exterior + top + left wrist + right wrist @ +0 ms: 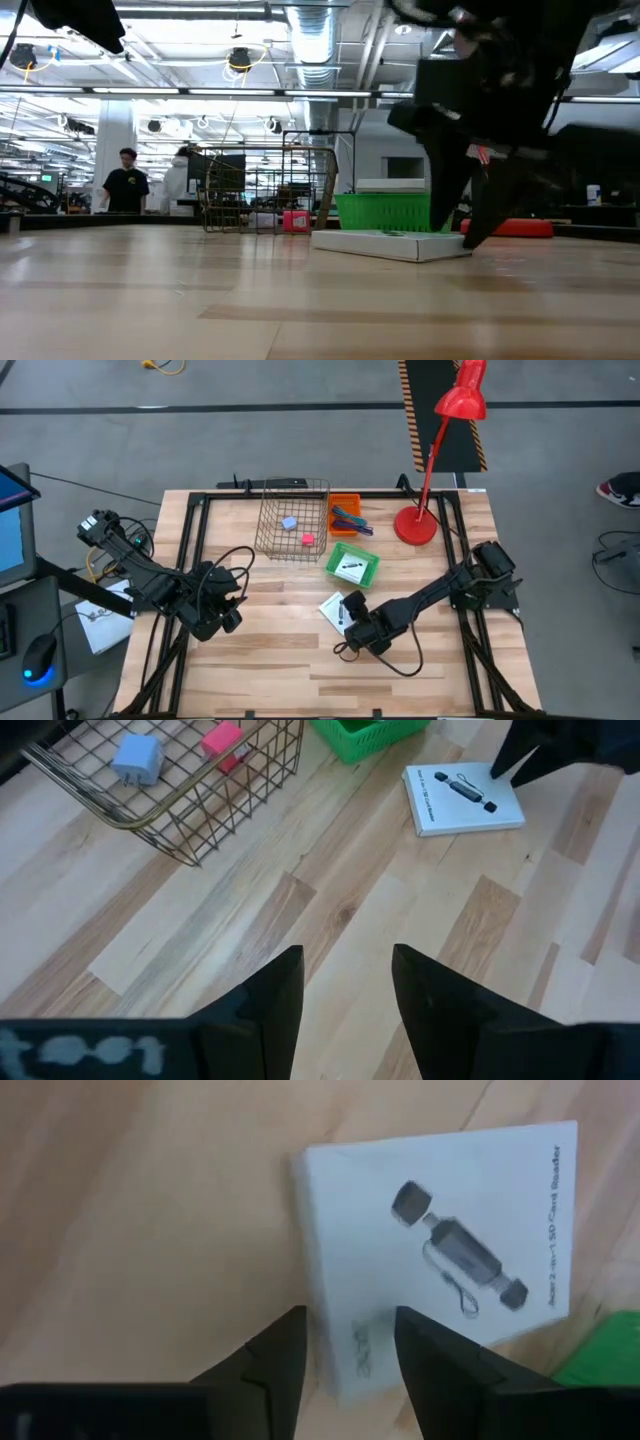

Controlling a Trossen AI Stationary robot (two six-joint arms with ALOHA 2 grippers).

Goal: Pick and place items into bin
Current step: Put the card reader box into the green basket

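Note:
A flat white packet with dark print [330,605] [450,1250] lies flat on the wood in front of the green bin [352,565], which holds another packet. My right gripper [349,617] [348,1330] is open and low over the packet's edge, one finger over the packet and one over bare wood. A wire basket [293,520] holds the lilac cube [135,758] and the pink cube [222,740]. The pen-like sticks lie in an orange bin [345,515]. My left gripper [228,615] [347,970] is open above bare wood, left of the packet. My right gripper comes down on the packet's edge [320,1280] from above, its open fingers across that edge; whether a finger touches the packet, I cannot tell. The packet lies flat on the table.
A red desk lamp stands on its round base [416,525] at the far right of the table. Black cables loop by both arms. Bare wood stretches along the near edge [300,680]. People stand in the room behind the table [127,180].

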